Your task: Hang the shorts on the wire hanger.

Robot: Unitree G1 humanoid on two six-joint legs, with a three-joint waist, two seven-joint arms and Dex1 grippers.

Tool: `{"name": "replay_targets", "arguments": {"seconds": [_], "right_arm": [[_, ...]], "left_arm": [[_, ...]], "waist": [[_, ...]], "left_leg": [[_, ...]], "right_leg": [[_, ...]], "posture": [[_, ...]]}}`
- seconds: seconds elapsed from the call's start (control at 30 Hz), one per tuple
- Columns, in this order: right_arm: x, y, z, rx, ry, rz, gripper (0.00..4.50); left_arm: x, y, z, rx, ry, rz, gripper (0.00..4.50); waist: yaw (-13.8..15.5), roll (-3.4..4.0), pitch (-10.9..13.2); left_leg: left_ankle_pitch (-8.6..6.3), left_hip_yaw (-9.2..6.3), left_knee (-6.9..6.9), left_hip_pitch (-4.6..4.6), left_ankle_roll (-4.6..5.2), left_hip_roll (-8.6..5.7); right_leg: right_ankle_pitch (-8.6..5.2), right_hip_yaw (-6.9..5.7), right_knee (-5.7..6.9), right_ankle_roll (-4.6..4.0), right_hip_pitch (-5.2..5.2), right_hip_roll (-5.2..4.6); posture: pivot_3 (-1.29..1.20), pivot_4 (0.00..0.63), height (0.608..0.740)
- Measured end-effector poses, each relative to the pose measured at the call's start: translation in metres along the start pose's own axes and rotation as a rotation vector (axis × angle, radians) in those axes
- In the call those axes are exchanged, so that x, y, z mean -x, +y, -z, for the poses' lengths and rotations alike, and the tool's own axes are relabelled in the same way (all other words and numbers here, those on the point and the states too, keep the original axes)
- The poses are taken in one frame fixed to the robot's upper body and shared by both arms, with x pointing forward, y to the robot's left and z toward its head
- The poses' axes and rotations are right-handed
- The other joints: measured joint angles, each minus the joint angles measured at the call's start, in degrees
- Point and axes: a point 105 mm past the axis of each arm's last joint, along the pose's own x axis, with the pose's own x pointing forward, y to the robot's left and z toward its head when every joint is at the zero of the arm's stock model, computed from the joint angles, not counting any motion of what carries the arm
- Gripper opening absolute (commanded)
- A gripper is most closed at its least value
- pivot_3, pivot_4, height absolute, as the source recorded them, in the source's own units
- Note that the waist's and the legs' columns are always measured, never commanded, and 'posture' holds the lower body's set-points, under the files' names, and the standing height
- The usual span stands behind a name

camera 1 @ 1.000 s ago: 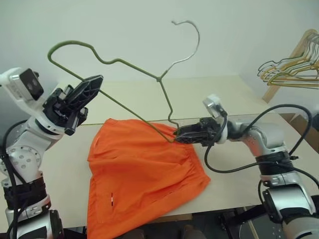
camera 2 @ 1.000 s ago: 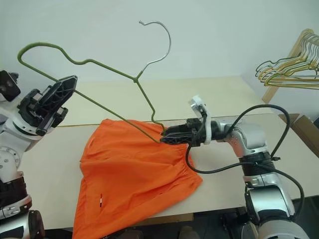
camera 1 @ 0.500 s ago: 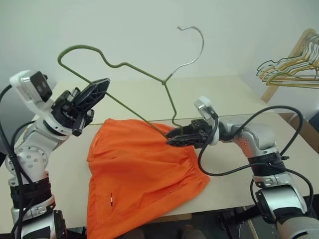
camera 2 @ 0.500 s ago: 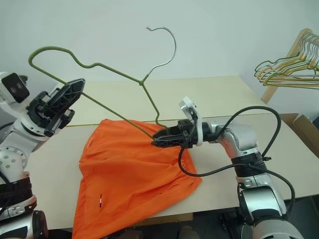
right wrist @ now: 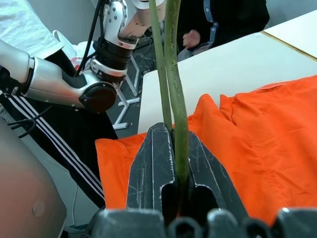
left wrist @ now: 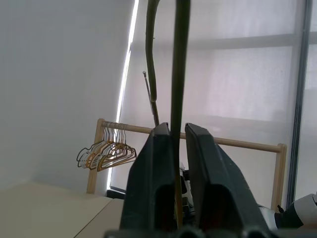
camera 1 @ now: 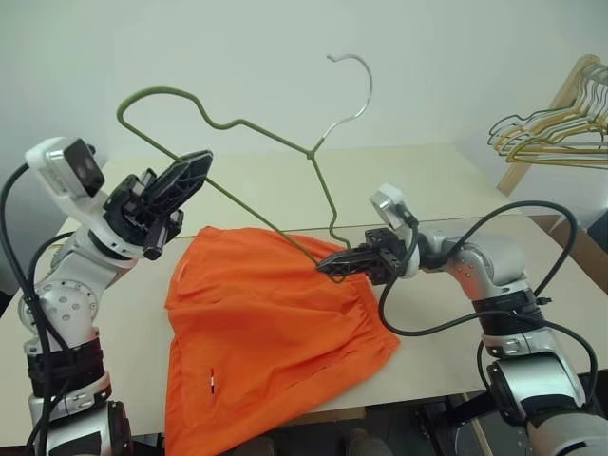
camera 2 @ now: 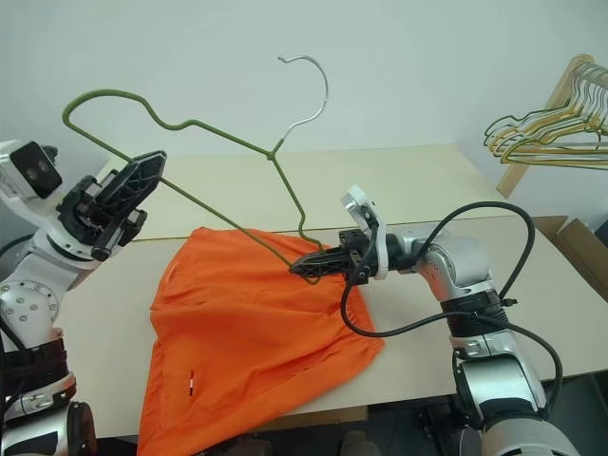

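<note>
Right end effector [camera 1: 334,265] is clamped on the lower corner of the wire hanger [camera 1: 285,142], pinning it just above the shorts' [camera 1: 271,332] waistband. Left end effector [camera 1: 195,166] grips the hanger's long bottom wire with a narrow gap between its fingers [left wrist: 153,183]. Held at two points, the olive frame stands tilted above the counter [camera 1: 427,180], hook upward, probably so one end can be threaded into the orange shorts lying flat beneath it.

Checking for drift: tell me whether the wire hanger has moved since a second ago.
Yes. The wire hanger shifted slightly right, toward the wooden rack; its hook sits lower.
</note>
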Motion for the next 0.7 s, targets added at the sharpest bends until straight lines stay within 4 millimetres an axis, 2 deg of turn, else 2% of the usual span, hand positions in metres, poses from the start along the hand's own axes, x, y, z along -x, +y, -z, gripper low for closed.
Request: {"name": "replay_targets", "arguments": {"seconds": [0.13, 0.23, 0.27, 0.3, 0.33, 0.4, 0.5, 0.63, 0.7], "right_arm": [[0.0, -0.002, -0.004, -0.018, -0.05, 0.019, 0.0], [0.008, -0.002, -0.013, -0.035, -0.127, 0.054, 0.0], [0.011, -0.001, -0.014, -0.04, -0.145, 0.066, 0.0], [0.017, -0.001, -0.016, -0.052, -0.175, 0.093, 0.0], [0.022, -0.001, -0.015, -0.07, -0.181, 0.113, 0.0], [0.036, 0.001, -0.004, -0.144, -0.179, 0.179, 0.0], [0.069, 0.001, 0.025, -0.304, -0.157, 0.327, 0.0], [0.119, 0.034, 0.078, -0.522, 0.025, 0.488, 0.0], [0.131, 0.047, 0.086, -0.606, 0.038, 0.481, 0.0]], "left_arm": [[0.009, 0.007, 0.028, 0.072, 0.119, -0.063, 2.78], [0.027, 0.016, 0.059, 0.127, 0.246, -0.163, 3.57], [0.032, 0.018, 0.066, 0.13, 0.28, -0.187, 3.9], [0.043, 0.02, 0.082, 0.134, 0.353, -0.235, 4.3], [0.049, 0.022, 0.091, 0.144, 0.391, -0.26, 4.46], [0.056, 0.023, 0.102, 0.079, 0.494, -0.282, 4.46], [0.069, 0.024, 0.104, -0.039, 0.623, -0.291, 4.46], [0.071, 0.007, 0.115, -0.245, 0.838, -0.115, 4.46], [0.071, 0.002, 0.119, -0.291, 0.882, -0.051, 4.46]], "waist": [[-0.12, 0.01, -0.01], [-0.16, 0.02, 0.0], [-0.17, 0.02, -0.01], [-0.18, 0.02, 0.0], [-0.16, 0.02, 0.0], [0.17, 0.01, -0.01], [0.28, 0.03, -0.01], [0.57, 0.28, -0.01], [-0.03, 0.37, -0.03]], "left_leg": [[0.0, 0.0, 0.0, 0.01, 0.0, 0.0], [0.0, 0.0, 0.0, 0.01, 0.0, 0.0], [-0.01, 0.01, 0.0, 0.01, 0.01, 0.0], [-0.01, 0.01, 0.0, 0.0, 0.01, 0.0], [-0.01, 0.0, 0.0, -0.02, 0.02, 0.01], [-0.03, -0.1, 0.0, -0.07, 0.04, 0.03], [-0.05, -0.07, 0.0, -0.2, 0.08, 0.01], [-0.29, -0.05, 0.0, -0.33, 0.5, 0.02], [-0.34, 0.08, 0.01, -0.26, 0.6, 0.11]], "right_leg": [[0.0, 0.01, 0.02, 0.0, -0.01, 0.01], [0.0, 0.01, 0.01, 0.0, -0.01, 0.01], [0.0, 0.01, 0.0, 0.0, 0.0, 0.01], [0.0, 0.01, -0.01, 0.0, 0.0, 0.0], [0.0, 0.01, -0.01, 0.0, -0.01, -0.01], [0.0, -0.11, -0.07, -0.01, 0.03, -0.03], [0.0, -0.12, -0.12, -0.01, -0.04, -0.11], [0.0, -0.19, -0.26, -0.01, -0.05, -0.25], [0.02, -0.08, -0.25, -0.02, 0.01, -0.37]], "posture": [[0.04, 0.0, 0.74], [0.02, 0.0, 0.74], [0.01, 0.0, 0.74], [0.01, 0.0, 0.74], [0.01, 0.0, 0.74], [0.01, 0.0, 0.74], [-0.01, 0.0, 0.74], [-0.03, 0.0, 0.74], [-0.04, 0.0, 0.74]]}}
